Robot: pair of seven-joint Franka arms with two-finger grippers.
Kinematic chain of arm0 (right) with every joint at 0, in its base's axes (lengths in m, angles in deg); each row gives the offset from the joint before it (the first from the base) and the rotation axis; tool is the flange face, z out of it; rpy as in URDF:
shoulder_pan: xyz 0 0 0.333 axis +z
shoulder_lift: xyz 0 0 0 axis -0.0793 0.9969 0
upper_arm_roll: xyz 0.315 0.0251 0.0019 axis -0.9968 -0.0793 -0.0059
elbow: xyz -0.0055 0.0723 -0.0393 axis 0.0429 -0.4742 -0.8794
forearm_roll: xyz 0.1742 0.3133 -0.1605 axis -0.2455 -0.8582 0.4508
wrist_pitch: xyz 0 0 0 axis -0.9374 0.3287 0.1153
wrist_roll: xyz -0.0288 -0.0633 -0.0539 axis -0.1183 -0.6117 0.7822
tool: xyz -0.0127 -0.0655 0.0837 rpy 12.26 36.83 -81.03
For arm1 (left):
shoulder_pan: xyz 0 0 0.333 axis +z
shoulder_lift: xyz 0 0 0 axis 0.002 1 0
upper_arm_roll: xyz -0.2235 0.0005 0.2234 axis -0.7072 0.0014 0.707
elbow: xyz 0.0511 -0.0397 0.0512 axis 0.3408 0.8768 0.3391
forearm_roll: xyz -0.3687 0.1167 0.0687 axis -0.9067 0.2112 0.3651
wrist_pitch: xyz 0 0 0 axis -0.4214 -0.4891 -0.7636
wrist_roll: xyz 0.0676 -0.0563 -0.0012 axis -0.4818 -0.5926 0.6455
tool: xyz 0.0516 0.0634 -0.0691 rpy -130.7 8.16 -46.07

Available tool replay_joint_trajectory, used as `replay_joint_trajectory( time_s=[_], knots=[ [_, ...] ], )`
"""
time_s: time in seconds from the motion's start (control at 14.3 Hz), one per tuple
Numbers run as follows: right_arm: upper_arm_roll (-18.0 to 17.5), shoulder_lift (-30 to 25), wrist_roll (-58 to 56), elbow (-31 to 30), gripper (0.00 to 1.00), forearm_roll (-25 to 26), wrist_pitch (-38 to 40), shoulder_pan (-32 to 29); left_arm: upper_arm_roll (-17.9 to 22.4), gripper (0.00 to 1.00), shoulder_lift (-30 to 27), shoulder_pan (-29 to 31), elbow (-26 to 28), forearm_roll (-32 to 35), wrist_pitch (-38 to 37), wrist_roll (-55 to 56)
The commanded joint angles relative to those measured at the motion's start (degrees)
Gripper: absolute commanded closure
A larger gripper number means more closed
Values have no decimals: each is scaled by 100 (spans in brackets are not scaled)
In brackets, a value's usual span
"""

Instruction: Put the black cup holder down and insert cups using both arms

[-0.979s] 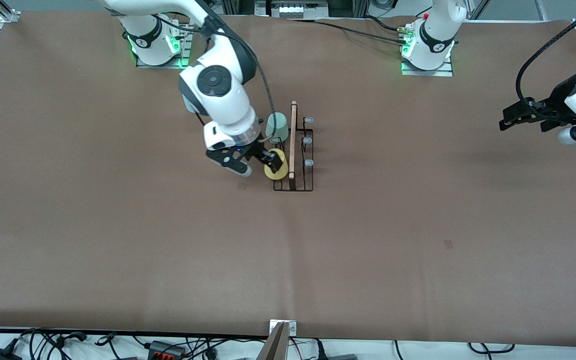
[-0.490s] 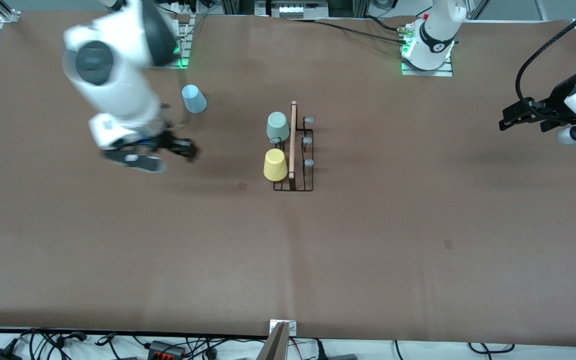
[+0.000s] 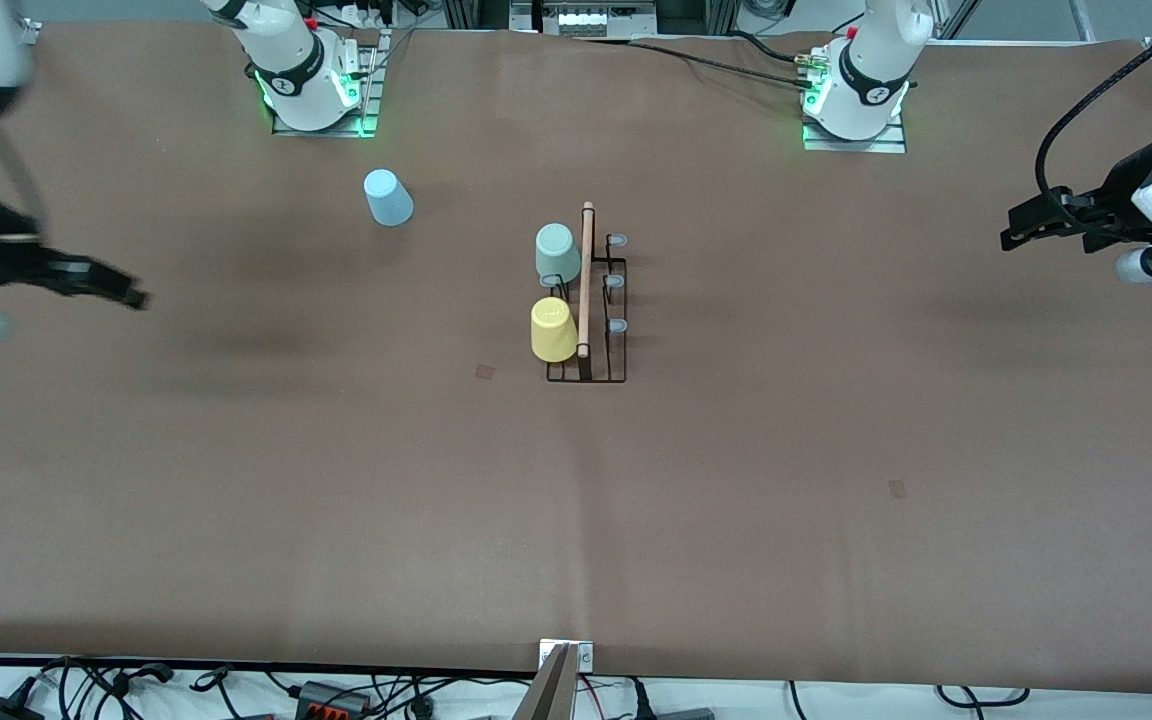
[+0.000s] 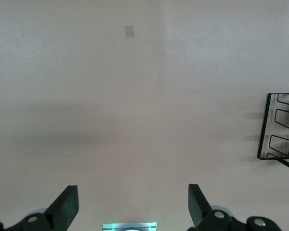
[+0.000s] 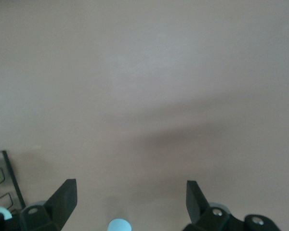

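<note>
standing mid-frame, the rack [image 3: 587,300] carries two cups [image 3: 554,329]; both grippers (right [image 3: 96,282], left [image 3: 1036,222]) hang spread at the edges.

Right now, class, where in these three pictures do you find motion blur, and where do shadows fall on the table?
Front view: the right gripper and its arm are smeared with motion blur; the black cup holder and the left gripper look sharp. Right wrist view: a soft dark shadow band crosses the brown table. Left wrist view: a fainter band, with open fingers crisp.
</note>
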Motion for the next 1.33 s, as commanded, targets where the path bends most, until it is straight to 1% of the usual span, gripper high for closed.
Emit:
replay_joint_trajectory(
  time_s=[0.0,0.07,0.14,0.28,0.35,0.56,0.77,0.98,1.26],
  knots=[
    [490,-3,1,436,0,222,498,258,-19,0,87,-13,-233,70,-160,-31],
    [491,-38,-86,463,0,372,674,232,-11,0,87,-22,-233,79,-160,12],
    [482,-73,-243,463,0,400,807,223,-19,0,87,-22,-224,96,-160,39],
    [499,-73,-429,446,0,322,886,205,-46,0,87,-66,-233,140,-134,39],
    [465,-91,-490,419,0,330,1052,222,-72,0,87,-66,-233,140,-125,39],
    [438,-29,-639,367,0,382,879,258,-72,0,87,-40,-233,131,-134,31],
    [429,-29,-974,358,0,558,764,433,-72,0,87,-48,-233,131,-134,31],
    [412,-55,-974,428,0,628,659,530,-72,0,87,-48,-233,131,-125,31],
    [376,-82,-974,463,0,629,702,513,-72,0,87,-31,-233,131,-125,31]
  ],
)
